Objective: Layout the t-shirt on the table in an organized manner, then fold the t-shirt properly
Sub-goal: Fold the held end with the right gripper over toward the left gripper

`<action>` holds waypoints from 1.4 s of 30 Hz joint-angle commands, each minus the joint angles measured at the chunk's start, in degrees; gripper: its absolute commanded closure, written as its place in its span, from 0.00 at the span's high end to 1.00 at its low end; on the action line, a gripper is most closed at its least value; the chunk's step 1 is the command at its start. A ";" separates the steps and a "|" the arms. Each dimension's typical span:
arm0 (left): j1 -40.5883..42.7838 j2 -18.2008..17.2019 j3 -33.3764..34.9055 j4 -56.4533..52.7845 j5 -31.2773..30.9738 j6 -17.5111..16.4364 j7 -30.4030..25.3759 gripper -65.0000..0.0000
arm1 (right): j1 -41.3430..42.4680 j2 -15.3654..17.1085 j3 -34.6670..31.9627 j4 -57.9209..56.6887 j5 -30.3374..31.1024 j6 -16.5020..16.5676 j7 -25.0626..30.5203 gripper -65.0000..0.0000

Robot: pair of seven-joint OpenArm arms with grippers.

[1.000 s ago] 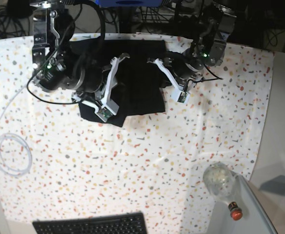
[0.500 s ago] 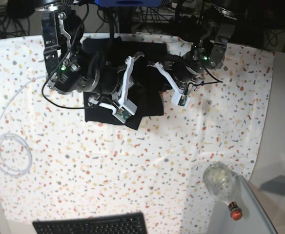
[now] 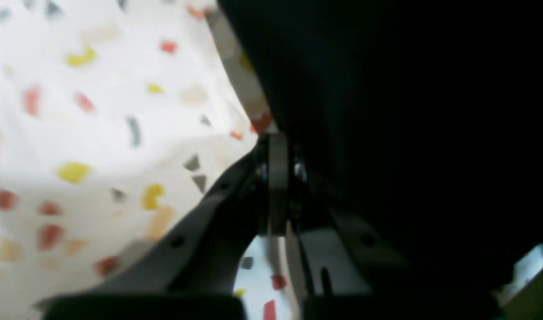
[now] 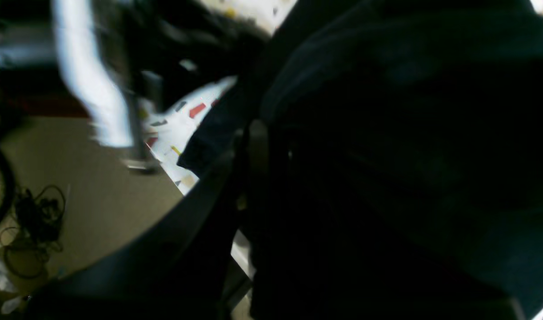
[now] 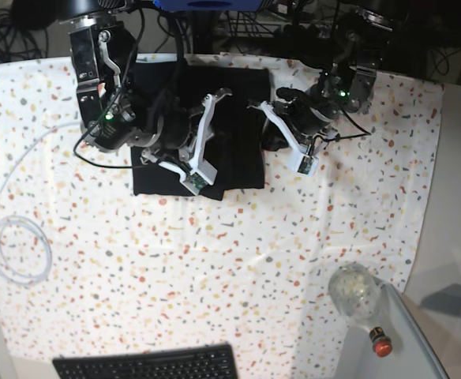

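Note:
The black t-shirt [image 5: 242,95] lies as a folded block at the far middle of the speckled table [image 5: 215,260]. My right arm reaches over its left half from the left of the base view. In the right wrist view, my right gripper [image 4: 253,133] is shut on a bunched layer of the t-shirt [image 4: 409,133]. Its tips are lost against the black cloth in the base view. My left gripper [image 5: 271,144] stands shut at the shirt's right edge. The left wrist view shows its tips [image 3: 278,146] together where the t-shirt [image 3: 409,111] meets the table [image 3: 98,111]. Whether fabric is pinched there does not show.
A black keyboard [image 5: 148,365] sits at the near edge. A coiled white cable [image 5: 17,251] lies at the left. A clear bottle with a red cap [image 5: 357,296] rests at the lower right beside a plain grey side surface [image 5: 408,347]. Floor and cables [image 4: 36,213] lie past the far edge.
My right arm has shifted slightly right, still holding the shirt's left part. The shirt's near edge now looks squarer. My left arm has shifted slightly right.

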 commanded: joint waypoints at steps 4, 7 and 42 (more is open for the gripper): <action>2.36 -2.39 -3.85 5.15 -0.22 -0.33 -0.83 0.00 | 1.00 -0.37 -0.03 0.60 1.40 0.19 3.97 0.00; 5.17 -5.38 -6.05 6.11 -0.48 -0.33 -0.83 0.00 | 1.44 -0.37 -0.03 -1.60 1.40 0.19 5.64 0.00; 14.93 -8.89 -32.77 6.20 -0.57 -10.26 -0.83 0.00 | 1.17 0.42 -0.65 1.04 1.31 -3.94 10.47 0.25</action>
